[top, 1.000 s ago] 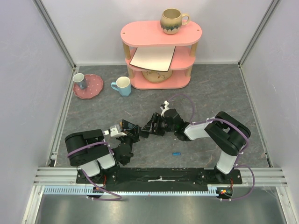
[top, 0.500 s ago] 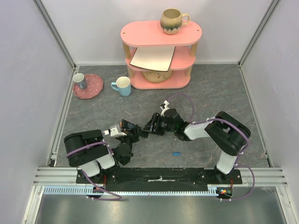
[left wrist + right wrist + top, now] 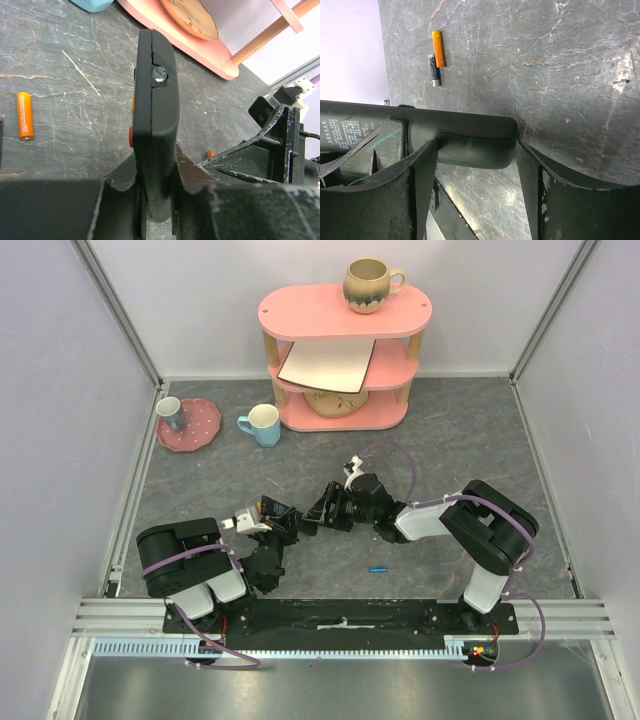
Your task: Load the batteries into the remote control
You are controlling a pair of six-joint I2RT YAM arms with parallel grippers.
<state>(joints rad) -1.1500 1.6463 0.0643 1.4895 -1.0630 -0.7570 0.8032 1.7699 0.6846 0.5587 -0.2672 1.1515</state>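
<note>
The remote control (image 3: pixel 156 90) is a slim black bar that stands edge-on out of my left gripper (image 3: pixel 156 165), which is shut on its lower end. Coloured buttons show on its left side. My right gripper (image 3: pixel 475 150) is open, with the remote control's (image 3: pixel 460 130) other end between its fingers. From above, the left gripper (image 3: pixel 278 516) and right gripper (image 3: pixel 326 510) meet nose to nose at mid-table. An orange battery (image 3: pixel 25 122) lies on the table; in the right wrist view this orange battery (image 3: pixel 438 48) has a dark battery (image 3: pixel 435 70) beside it. A blue battery (image 3: pixel 377 568) lies near the right arm.
A pink three-tier shelf (image 3: pixel 345 360) stands at the back, with a mug (image 3: pixel 370 285) on top and a board on its middle tier. A blue-and-white cup (image 3: pixel 262 425) and a pink plate (image 3: pixel 200 430) holding a small cup sit at the back left. Walls enclose the table.
</note>
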